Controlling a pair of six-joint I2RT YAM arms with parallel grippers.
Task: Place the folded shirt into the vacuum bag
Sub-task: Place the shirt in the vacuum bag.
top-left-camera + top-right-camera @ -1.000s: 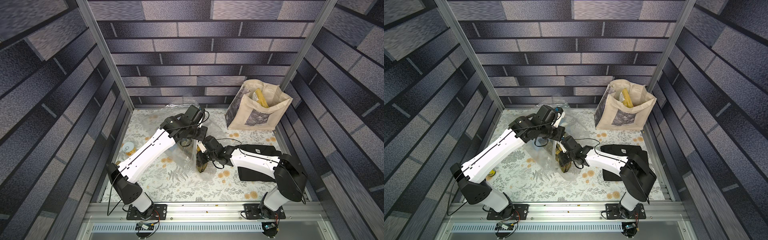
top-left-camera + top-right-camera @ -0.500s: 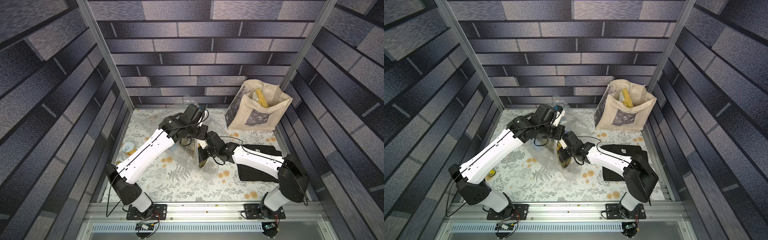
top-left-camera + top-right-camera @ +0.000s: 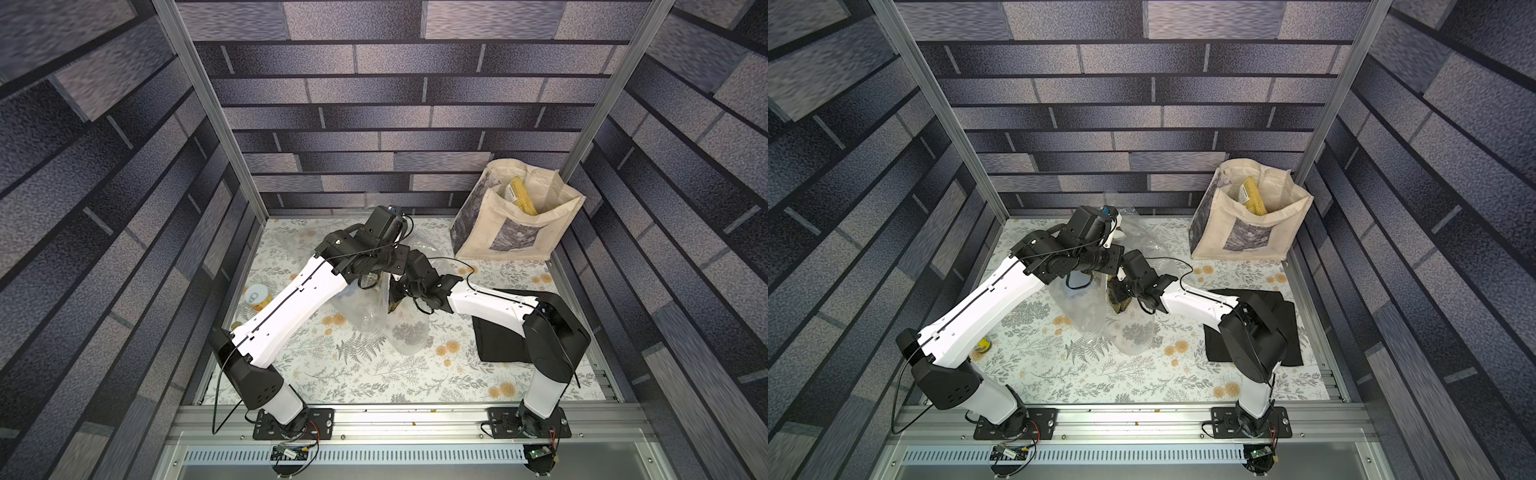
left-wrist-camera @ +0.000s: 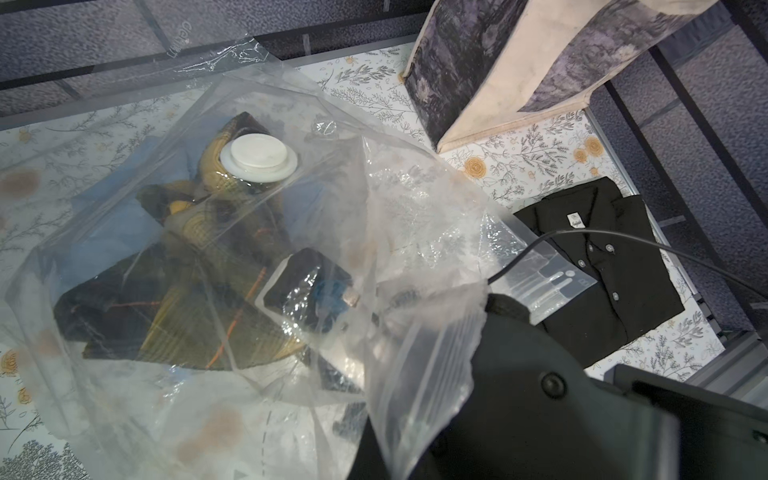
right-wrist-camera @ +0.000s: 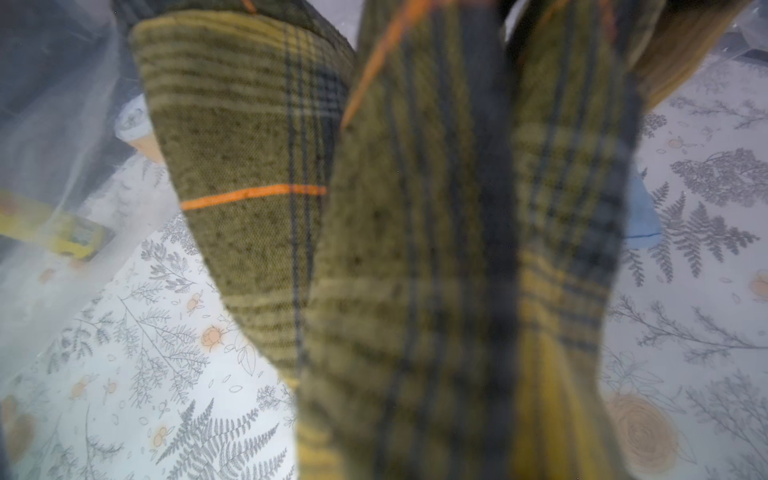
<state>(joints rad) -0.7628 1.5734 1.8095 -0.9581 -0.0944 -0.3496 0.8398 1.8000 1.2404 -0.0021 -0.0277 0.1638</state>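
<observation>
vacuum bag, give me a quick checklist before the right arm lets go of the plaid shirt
1. Left gripper shut on the zip edge of the vacuum bag: ok.
2. Bag mouth open: ok, the right arm reaches in through it.
3. Plaid shirt inside the bag: ok, it shows through the plastic.
4. Right gripper shut on the plaid shirt: ok.
5. Shirt neatly folded: not ok, it hangs bunched.
6. Shirt's lower end resting on the bag floor: cannot tell.
</observation>
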